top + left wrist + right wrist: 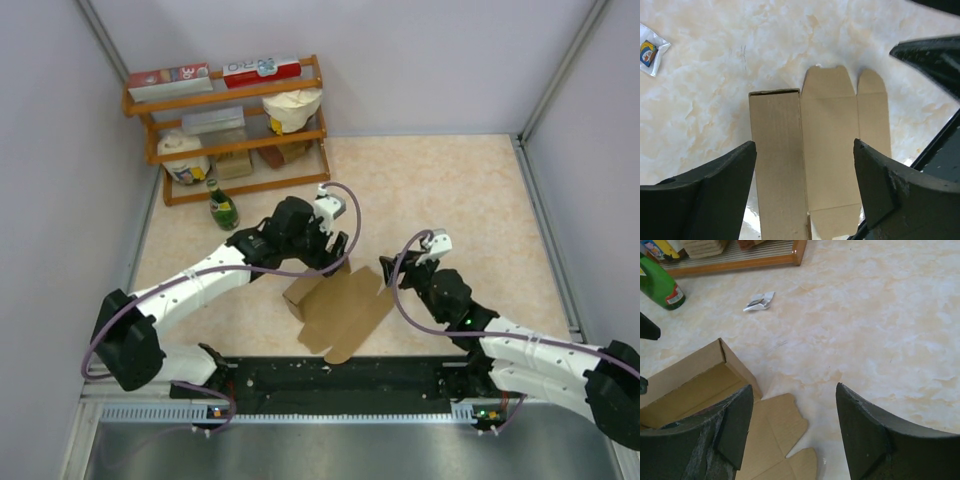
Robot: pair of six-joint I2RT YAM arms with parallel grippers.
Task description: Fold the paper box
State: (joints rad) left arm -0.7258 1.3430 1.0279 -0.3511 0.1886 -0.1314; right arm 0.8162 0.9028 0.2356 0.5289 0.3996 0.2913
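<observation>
Paper box [338, 305] sits half-folded on the counter [450, 190] between the arms, one side panel raised. Left gripper [804, 150] spread wide over it, holding nothing. Right gripper [794, 390] wide too, at its flap end.

No wording can be read with certainty. At the upper left of the top view, the left printed box [168, 78] on the wooden rack [230, 91] carries large pale characters, possibly "30", too small to confirm. The right printed box [262, 68] beside it shows an illegible blue mark. The green bottle [659, 285], upper left of the right wrist view, wears a red label with blurred print. The small sachet [650, 50], upper left of the left wrist view, bears a blue-and-yellow emblem whose letters are unreadable.
</observation>
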